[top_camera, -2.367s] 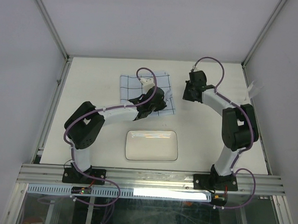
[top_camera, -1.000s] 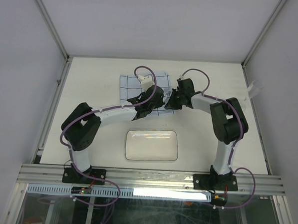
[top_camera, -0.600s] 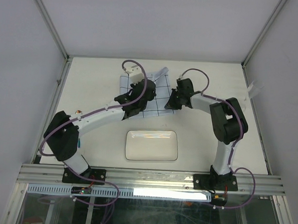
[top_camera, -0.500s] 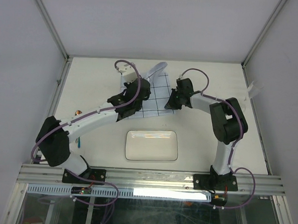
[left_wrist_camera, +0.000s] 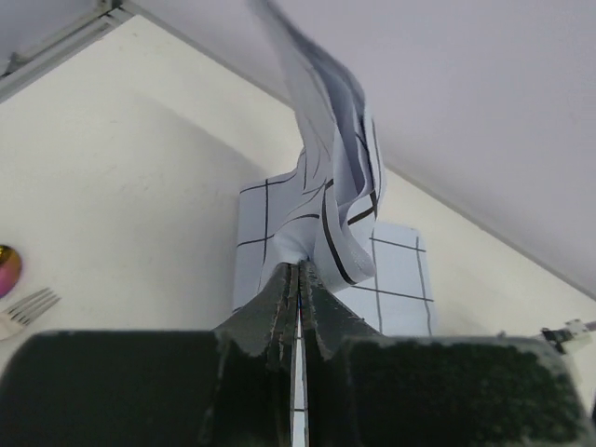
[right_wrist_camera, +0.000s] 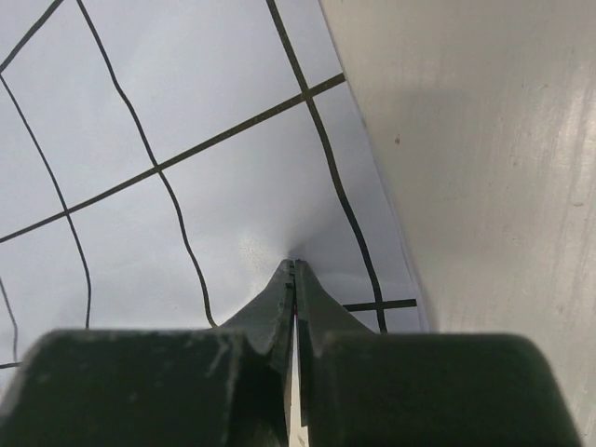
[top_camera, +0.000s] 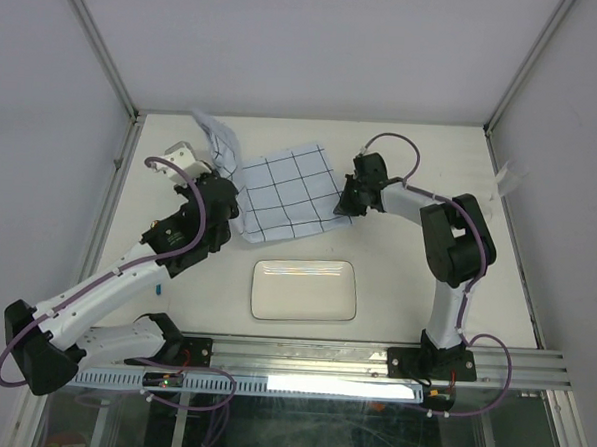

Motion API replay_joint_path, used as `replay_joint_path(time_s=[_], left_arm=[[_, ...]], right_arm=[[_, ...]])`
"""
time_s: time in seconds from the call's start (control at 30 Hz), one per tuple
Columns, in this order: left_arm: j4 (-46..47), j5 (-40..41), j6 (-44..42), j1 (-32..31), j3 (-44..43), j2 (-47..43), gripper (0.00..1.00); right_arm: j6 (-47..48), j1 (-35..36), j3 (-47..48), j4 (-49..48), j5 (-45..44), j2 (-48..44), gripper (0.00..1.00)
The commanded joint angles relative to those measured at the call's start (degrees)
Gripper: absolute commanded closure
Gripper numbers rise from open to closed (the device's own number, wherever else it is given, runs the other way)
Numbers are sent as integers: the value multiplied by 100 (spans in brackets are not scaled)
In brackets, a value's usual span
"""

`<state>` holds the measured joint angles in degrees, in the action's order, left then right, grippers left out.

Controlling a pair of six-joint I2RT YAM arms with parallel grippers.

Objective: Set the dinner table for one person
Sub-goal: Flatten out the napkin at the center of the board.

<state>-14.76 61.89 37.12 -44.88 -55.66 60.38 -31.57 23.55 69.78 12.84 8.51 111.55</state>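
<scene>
**Spreading the cloth, pinched at both ends**

Top view: grid cloth [top_camera: 285, 193] lying on the table [top_camera: 406, 279], which spans the whole floor of the cell under both arms. White plate [top_camera: 304, 289] just in front of the cloth. Left corner lifted and crumpled at the left gripper [top_camera: 225, 185], that arm bent sharply. Right gripper [top_camera: 346, 204] at the right edge, elbow folded. Likely step: flattening the cloth. Next calls for pulling taut, lowering, then letting go.

Left wrist: fingers clamped tight on a bunched fold rising above.

Right wrist: fingers pinched closed on flat cloth, beside bare table.
</scene>
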Motion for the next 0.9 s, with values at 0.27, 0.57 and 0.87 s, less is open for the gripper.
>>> replay_joint_path(time_s=[0.27, 0.57, 0.87], left_arm=[[-2250, 341, 1336, 40, 203, -52, 83], [-3330, 658, 1793, 40, -149, -435, 68], [-2810, 804, 1677, 40, -33, -500, 44]], right_arm=[[255, -87, 151, 364, -410, 172, 100], [248, -59, 430, 420, -313, 247, 100], [504, 167, 1866, 558, -155, 699, 100]])
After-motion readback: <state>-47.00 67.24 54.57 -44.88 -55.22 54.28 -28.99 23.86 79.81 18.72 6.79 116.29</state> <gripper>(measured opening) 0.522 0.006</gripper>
